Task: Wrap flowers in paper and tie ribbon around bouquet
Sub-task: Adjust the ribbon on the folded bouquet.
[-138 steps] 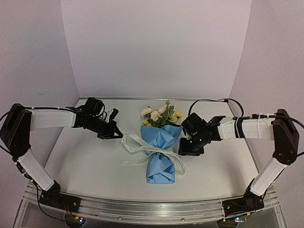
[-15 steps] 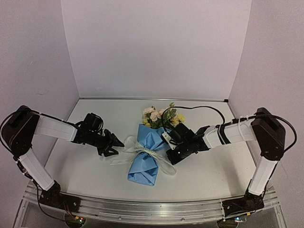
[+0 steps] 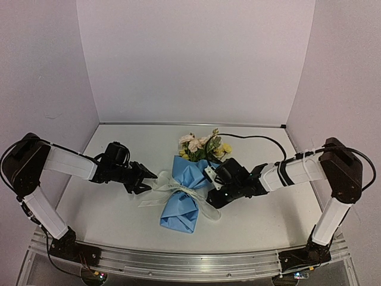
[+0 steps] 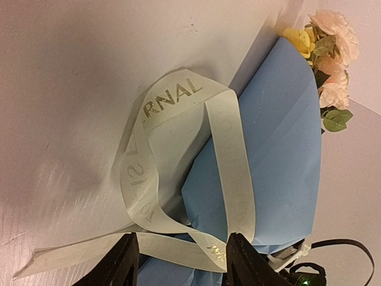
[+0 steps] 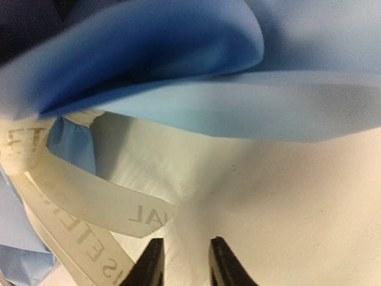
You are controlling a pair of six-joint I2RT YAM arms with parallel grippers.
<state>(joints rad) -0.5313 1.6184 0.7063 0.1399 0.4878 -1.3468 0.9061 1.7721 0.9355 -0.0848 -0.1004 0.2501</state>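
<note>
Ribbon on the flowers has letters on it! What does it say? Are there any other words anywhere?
"RNAL": pale gold letters on the ribbon loop, left wrist view; the start of the word curls out of sight.
"AL": the end of a word on a ribbon tail, right wrist view.
The other letters on the ribbon are blurred or cut off, so they cannot be read for sure.
Top view: the lettering is too small to read.
Nothing else shows any writing.
</note>
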